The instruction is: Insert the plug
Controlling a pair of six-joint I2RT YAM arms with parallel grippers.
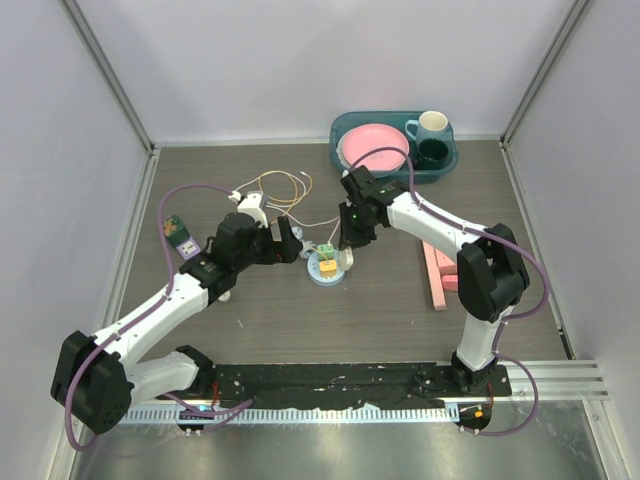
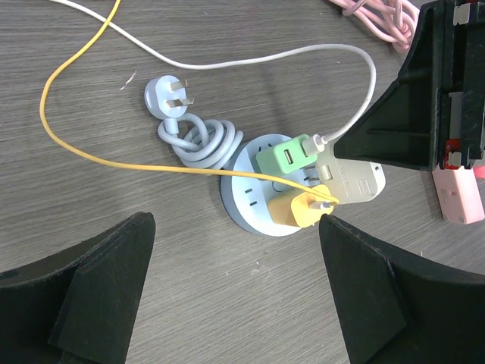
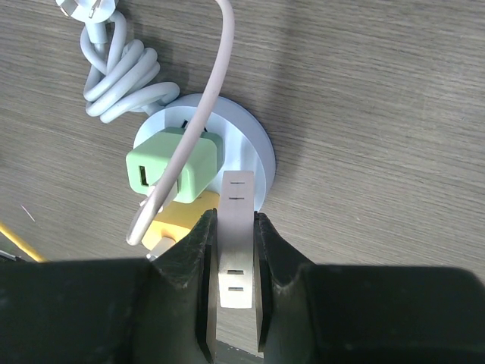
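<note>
Nearest the bases, the left gripper (image 1: 286, 243) is hovering well above the counter (image 1: 400, 320), its jaws standing wide apart and holding nothing. From its own camera they are framing the round pale-blue socket hub (image 2: 246, 199). I take that as a steadying stance, ready to brace the hub if it slides under a push.

The hub is sitting near the middle of the counter. Its own grey cord (image 2: 198, 140) is lying coiled just beside it, with the three-pin end loose on the wood, so the hub looks unpowered. A yellow adapter (image 2: 297, 209) and a green adapter (image 2: 286, 157) are already occupying sockets, trailing a yellow cable (image 2: 72, 144) and a white cable (image 2: 265, 57).

Just past them the right gripper (image 3: 233, 235) is reaching over from the far side, its jaws clamped on the flat sides of the beige plug (image 3: 236, 197). The plug is hanging over the hub's rim, right beside the green adapter. I cannot tell whether its prongs are in the slots. It is looking tilted from the left wrist, so I judge the insertion unfinished.

No brand or word is reading clearly. The beige plug is showing only pairs of short slot marks, the green adapter what looks like a USB port.

Farthest off, a teal tray (image 1: 336, 140) is holding a pink plate (image 1: 372, 148) and a mug (image 1: 432, 124), well apart from the work.
</note>
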